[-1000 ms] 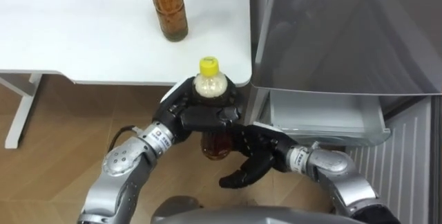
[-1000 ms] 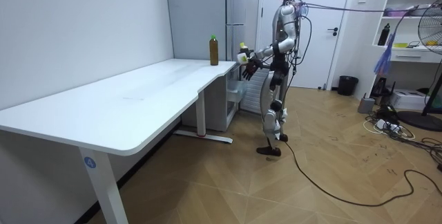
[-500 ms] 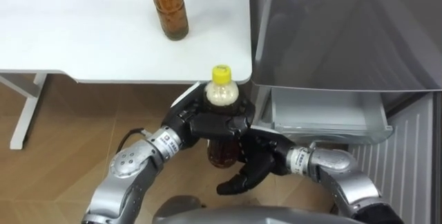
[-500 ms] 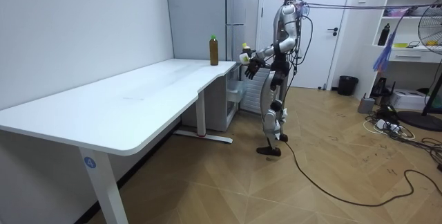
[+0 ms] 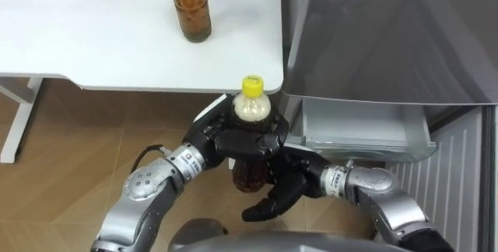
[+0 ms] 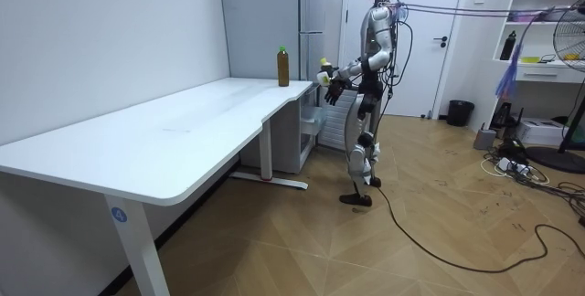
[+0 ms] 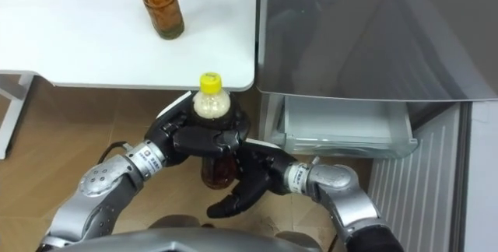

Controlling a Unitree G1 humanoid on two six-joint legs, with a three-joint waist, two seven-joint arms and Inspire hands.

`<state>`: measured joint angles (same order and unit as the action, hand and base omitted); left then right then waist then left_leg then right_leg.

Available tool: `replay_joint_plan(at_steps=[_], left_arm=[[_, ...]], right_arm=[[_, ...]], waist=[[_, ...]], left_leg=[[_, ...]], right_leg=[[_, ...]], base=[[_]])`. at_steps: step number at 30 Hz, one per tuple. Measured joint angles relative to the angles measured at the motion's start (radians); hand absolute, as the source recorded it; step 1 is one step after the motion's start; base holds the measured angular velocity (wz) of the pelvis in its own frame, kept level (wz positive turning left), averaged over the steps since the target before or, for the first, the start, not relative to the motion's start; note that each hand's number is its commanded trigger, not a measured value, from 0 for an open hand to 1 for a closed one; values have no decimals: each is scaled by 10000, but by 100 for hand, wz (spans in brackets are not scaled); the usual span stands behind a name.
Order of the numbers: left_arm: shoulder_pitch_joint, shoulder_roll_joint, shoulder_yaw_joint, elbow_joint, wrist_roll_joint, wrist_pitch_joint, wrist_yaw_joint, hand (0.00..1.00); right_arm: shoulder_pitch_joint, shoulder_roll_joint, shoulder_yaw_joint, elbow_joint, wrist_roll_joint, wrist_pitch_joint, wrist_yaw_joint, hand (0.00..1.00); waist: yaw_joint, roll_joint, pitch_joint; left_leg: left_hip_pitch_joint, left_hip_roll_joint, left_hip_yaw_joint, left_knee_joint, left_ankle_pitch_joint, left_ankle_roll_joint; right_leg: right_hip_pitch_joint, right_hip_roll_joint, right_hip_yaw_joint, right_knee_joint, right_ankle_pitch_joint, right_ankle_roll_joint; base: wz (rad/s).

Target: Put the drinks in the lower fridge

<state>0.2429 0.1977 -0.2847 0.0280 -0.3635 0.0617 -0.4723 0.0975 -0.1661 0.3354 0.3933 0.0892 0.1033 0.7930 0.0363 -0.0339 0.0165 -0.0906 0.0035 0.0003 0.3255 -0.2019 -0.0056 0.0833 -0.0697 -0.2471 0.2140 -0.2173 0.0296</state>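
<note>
The robot's left hand [image 5: 229, 139] comes in from the lower left, its dark fingers curled tight round the shoulder of a yellow-capped drink bottle [image 5: 251, 107]. The bottle is upright, held in the air just off the near right corner of the white table [image 5: 93, 42], with its brown lower half showing below the fingers. The right hand [image 5: 286, 182] reaches in from the lower right and sits low beside the bottle's base. Its fingers are apart and loosely stretched, gripping nothing; whether the palm touches the bottle cannot be told.

A second bottle [image 5: 188, 7] of brown drink stands upright on the table, well apart from the held one. To the right is the grey fridge [image 5: 389, 34], with a pale drawer [image 5: 366, 137] pulled out at its lower part, just beside the held bottle.

In the room view the robot stands upright at the far end of the long table, beside the fridge, both hands raised in front of its chest.
</note>
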Motion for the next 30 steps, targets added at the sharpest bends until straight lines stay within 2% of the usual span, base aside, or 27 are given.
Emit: replay_joint_plan(at_steps=[8,19,24,30], left_arm=[[0,190,-225,0,7,0,-67,100],[-2,554,-490,-16,-11,-29,-208,100],[-3,565,-534,-15,-10,-29,-208,100],[-3,565,-549,-15,9,-28,-208,100]], right_arm=[[8,-312,375,-56,439,8,1,0],[32,-403,726,-55,1112,134,-14,0],[33,-403,747,-40,1380,306,-53,0],[61,-401,773,-40,1744,522,-164,0]], waist=[[75,7,3],[259,-59,-26],[263,-62,-17],[262,29,21]], left_leg=[[33,19,41,-50,0,0],[43,55,117,-14,2,1],[27,56,110,32,-1,0],[32,60,108,39,-4,4]], right_leg=[[-25,2,37,66,0,0],[-12,-2,-18,77,5,-8],[-4,-2,-19,77,6,-10],[9,7,27,79,17,-27]], base=[[-1],[-2],[0],[0]])
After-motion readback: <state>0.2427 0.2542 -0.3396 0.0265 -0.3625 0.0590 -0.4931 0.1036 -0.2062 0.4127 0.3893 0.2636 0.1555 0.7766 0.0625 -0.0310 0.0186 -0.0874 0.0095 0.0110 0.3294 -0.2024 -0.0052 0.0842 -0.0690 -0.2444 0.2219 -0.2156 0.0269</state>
